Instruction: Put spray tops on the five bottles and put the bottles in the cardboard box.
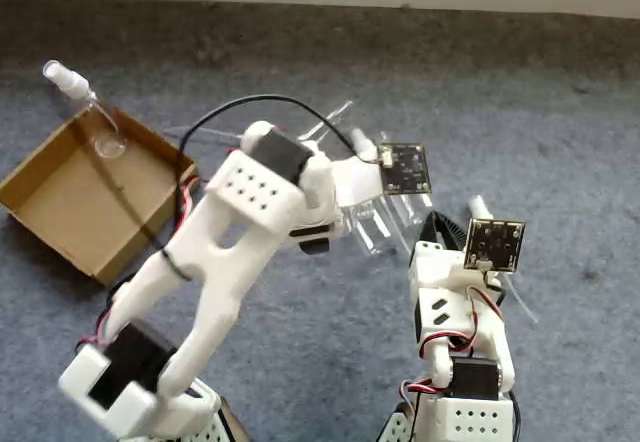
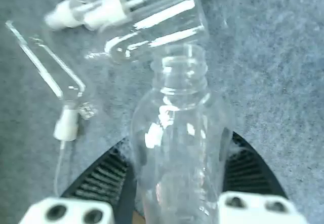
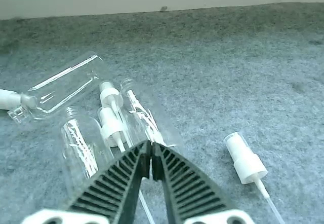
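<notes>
Left gripper (image 2: 179, 142) pinches a clear, topless plastic bottle (image 2: 179, 92) between black ribbed jaws, neck exposed, likely readied for capping. Right gripper (image 3: 151, 150), jaws pressed together, hangs over white spray tops (image 3: 112, 125) on the grey worktop (image 3: 228, 72). One topped bottle (image 1: 97, 122) leans in the brown cardboard box (image 1: 70, 197).

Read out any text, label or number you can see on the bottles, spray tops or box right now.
No readable text on any of them.
Held bottle: clear, no label or print to read.
Cardboard box: plain, no print visible.
Loose spray top: plain white, no marking.
Camera board on a wrist: tiny marks, too small to read.
</notes>
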Controlling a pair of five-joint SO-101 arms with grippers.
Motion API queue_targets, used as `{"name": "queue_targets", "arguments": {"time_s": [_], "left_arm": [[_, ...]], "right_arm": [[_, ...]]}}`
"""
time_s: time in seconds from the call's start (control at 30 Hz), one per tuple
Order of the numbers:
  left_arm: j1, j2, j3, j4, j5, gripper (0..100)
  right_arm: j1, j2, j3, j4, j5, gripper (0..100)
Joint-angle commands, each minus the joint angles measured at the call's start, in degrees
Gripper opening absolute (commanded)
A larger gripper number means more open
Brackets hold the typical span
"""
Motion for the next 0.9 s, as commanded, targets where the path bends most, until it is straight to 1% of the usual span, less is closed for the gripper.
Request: {"name": "queue_targets", "arguments": {"time_s": [0.0, 0.2, 0.37, 0.47, 0.6, 0.73, 0.87], "left_arm": [[-0.84, -12.62, 1.63, -0.18, 0.53, 6], [-0.92, -22.46, 8.22, -1.85, 0.70, 6], [-4.53, -32.75, 11.65, -1.85, 8.44, 6], [-6.81, -38.29, 15.08, -2.81, 10.11, 6], [-9.71, -45.67, 21.67, -6.68, 10.20, 6], [-11.74, -54.73, 29.49, -12.40, 10.29, 6], [-12.35, -64.48, 38.99, -19.25, 10.29, 6]], "right_arm": [[0.22, -0.48, 7.08, 0.31, 0.00, 0.4], [0.22, -0.40, 7.08, 0.31, 0.00, 0.4], [0.22, -0.31, 7.08, 0.31, 0.00, 0.4], [0.22, -0.31, 7.08, 0.31, 0.00, 0.4], [0.22, -0.31, 7.08, 0.31, 0.00, 0.4], [0.22, -0.31, 7.08, 0.31, 0.00, 0.4], [0.22, -0.57, 7.08, 0.31, 0.00, 0.4]]}}
